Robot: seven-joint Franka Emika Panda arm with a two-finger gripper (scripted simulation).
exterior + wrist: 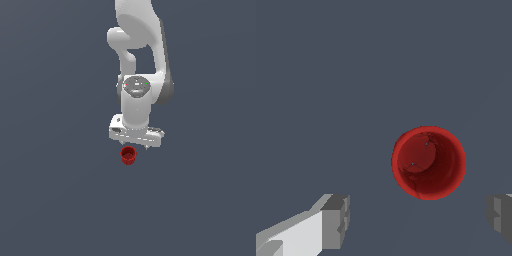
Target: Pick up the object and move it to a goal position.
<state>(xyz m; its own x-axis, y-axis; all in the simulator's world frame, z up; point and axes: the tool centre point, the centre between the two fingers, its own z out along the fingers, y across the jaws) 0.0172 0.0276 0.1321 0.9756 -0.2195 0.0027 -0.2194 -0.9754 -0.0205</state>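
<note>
The object is a small red cup (pixel 128 155) with a hollow top, standing upright on the dark grey floor. My white gripper (pixel 135 145) hangs just above and behind it in the exterior view, pointing down. In the wrist view the red cup (pixel 428 162) shows its open mouth and lies apart from the gripper (pixel 417 217), not between the fingers. The grey fingertips (pixel 336 220) are spread wide with nothing between them. The gripper is open and empty. No goal marker shows.
A plain dark grey-blue floor (pixel 50 190) fills both views. The white arm (pixel 140 45) rises behind the gripper. No other objects or edges show.
</note>
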